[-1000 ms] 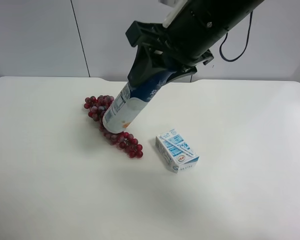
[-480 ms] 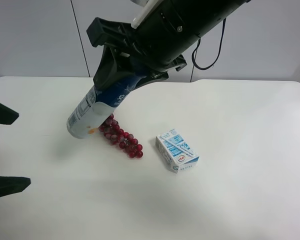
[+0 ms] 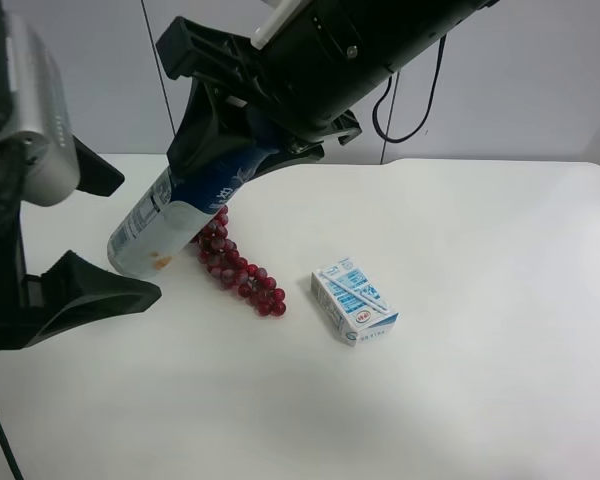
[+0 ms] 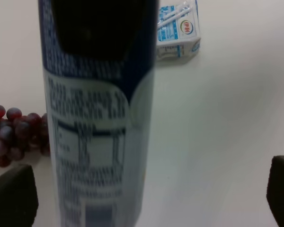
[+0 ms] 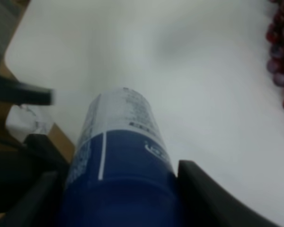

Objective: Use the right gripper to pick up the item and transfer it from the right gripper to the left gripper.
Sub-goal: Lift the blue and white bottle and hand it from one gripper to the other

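Since half a second earlier, the left gripper [image 3: 138, 238] had come far in from the exterior view's left edge, and the right gripper [image 3: 225, 150] had carried the item [image 3: 170, 205] a little toward it. The white table [image 3: 480, 250] lay beneath, the item held clear of it and slanting, blue end uppermost. The right gripper was clamped on that blue upper part; its wrist view showed a black finger [image 5: 206, 194] pressed to each side of the item [image 5: 120, 156]. The left gripper stood spread wide, gripping nothing, the item's white lower end between its jaws. The left wrist view showed the gaps there: the item [image 4: 97, 118] touched neither fingertip [image 4: 12, 194] and sat nearer one than the other. The overhead view alone showed the left gripper's silver plate. The blue-white carton [image 3: 355, 300] lay closed on the table, well apart from both grippers. The red grapes [image 3: 240, 270] lay loose on the table, below and just beside the item.
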`<action>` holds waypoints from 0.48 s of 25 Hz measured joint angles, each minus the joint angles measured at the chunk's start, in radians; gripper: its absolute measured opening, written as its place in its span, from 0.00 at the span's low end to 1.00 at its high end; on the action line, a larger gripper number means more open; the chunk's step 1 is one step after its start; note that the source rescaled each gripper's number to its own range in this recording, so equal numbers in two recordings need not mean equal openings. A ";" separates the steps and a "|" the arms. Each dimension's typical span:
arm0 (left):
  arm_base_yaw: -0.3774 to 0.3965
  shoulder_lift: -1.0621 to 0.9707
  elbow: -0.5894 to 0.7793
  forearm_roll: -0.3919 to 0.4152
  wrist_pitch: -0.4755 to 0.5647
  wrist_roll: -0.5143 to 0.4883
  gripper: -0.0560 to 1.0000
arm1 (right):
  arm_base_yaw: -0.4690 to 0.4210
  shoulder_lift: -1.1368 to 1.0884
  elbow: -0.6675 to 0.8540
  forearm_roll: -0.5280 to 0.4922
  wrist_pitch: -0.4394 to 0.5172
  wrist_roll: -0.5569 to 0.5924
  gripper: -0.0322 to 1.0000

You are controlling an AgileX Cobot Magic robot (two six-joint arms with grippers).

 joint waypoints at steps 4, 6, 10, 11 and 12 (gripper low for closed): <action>0.000 0.043 0.000 0.000 -0.020 0.000 0.95 | 0.000 0.000 0.000 0.035 0.001 -0.029 0.04; 0.000 0.060 0.000 0.000 -0.034 0.000 0.95 | 0.000 0.000 0.000 0.044 0.003 -0.038 0.04; 0.000 0.087 0.000 0.000 -0.073 0.000 0.95 | 0.000 0.000 0.000 0.046 0.007 -0.040 0.04; 0.000 0.094 0.000 0.000 -0.083 0.000 0.95 | 0.000 0.000 0.000 0.046 0.007 -0.041 0.04; 0.000 0.101 0.000 0.000 -0.092 0.000 0.95 | 0.000 0.000 0.000 0.046 0.007 -0.041 0.04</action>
